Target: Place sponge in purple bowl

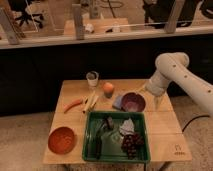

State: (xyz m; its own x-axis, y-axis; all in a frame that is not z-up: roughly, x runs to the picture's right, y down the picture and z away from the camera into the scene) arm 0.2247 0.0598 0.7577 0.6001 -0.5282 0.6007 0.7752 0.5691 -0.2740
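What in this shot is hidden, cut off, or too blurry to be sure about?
Camera view, the only one:
- gripper, over the table's far right part behind the purple bowl: fingers pale and blurred against the table.
- sponge, at the bowl's left side: touching or tucked under cannot be told.
- dark items in the green tray: too blurred to identify.
- arm: cut off by the right edge.

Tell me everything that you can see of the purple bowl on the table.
The purple bowl is round, shallow and dark purple, smooth-looking, maybe plastic. It stands upright on the wooden table, just behind the green tray, and seems empty. The blue-grey sponge lies against its left side in the picture. The gripper hangs near its far right rim; contact cannot be told.
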